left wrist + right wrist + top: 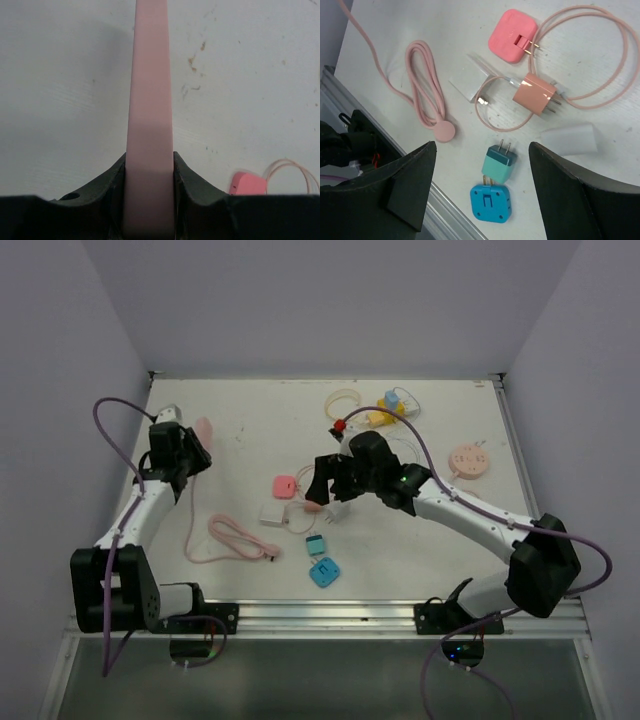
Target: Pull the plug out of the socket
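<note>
On the white table (pixel 450 550), the left gripper (pixel 150 165), at the far left side, is clamped narrowly on a pale pink socket strip (pixel 150 85) that sticks out beyond its fingers. The right gripper (pixel 482 147) hangs over the middle of the table, jaws wide with nothing between them. Below it a teal plug (pixel 498 164) lies on the table, two prongs bare, just beside a blue socket cube (pixel 490 202); whether they touch I cannot tell.

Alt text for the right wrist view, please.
The right gripper hangs open over a white table, its dark fingers framing a teal plug that meets a blue socket block. Beyond lie a salmon charger, a pink square adapter, a white block and coiled pink cable.
</note>
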Motion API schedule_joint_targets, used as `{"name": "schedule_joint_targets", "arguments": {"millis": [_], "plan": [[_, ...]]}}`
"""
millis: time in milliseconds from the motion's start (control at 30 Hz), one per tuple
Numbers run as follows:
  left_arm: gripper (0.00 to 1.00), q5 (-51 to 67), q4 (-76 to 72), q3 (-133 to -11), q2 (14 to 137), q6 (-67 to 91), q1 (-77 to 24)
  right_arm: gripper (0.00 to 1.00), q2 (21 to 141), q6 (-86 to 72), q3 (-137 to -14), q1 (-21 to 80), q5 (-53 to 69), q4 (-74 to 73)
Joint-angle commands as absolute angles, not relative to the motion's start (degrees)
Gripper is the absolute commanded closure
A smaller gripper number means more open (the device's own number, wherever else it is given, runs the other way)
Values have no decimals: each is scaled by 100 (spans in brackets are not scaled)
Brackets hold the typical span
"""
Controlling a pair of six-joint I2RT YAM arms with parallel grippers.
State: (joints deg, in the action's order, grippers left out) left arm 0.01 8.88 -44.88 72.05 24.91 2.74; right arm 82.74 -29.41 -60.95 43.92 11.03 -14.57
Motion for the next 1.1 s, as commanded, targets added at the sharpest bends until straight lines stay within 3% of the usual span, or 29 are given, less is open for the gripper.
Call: {"name": "schedule_joint_targets", "arguments": {"millis": [0,267,400,700,867,1067], "plan": [[100,184,667,-5649,7610,2618,974,21,7806,-2698,-5705,4368,353,-1459],[100,26,982,-8353,8744,2532,1670,21,7049,-2628,-5230,4307,-184,-1248],[100,621,985,-8938,9263,2277,1670,21,7049,-2619,-5212,4289,-202,-1239],[100,1722,-103,-7358,9396,2329,1661,21,7093,-2602,-5107,4280,-97,-1169],[100,1635,-368,-6681,9413,2478,1670,21,7084,-2619,-4975,4289,-53,-1072],[87,1003,-466,-5986,9413,3066,1670,21,7049,-2628,-4843,4280,-96,-1037]]}}
